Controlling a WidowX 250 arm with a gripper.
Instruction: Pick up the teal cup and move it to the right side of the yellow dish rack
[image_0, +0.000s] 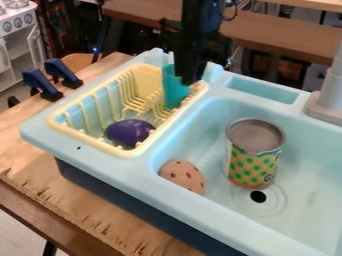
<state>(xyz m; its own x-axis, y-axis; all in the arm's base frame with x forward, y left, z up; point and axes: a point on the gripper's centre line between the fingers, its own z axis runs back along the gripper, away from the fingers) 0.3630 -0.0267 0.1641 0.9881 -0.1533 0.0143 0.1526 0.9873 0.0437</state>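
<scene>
With the teal cup (175, 91) standing by the yellow rack's (97, 144) far right corner, align the pincer (188, 79), spread or pinching I cannot tell, vertically to avoid tipping it.

Two clamps (41, 85) — one can (252, 162), rack (91, 143), cookie (184, 177), teal object (174, 92)

Glossy purple plastic eggplant (129, 132); smooth metal-topped can (254, 152); rough wooden table (80, 205).

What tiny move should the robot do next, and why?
Maybe a slow, small lift straight up: the gripper is right by the upright teal thing in the yellow rack, and going sideways could bump it. I can't tell if it's held.
</scene>
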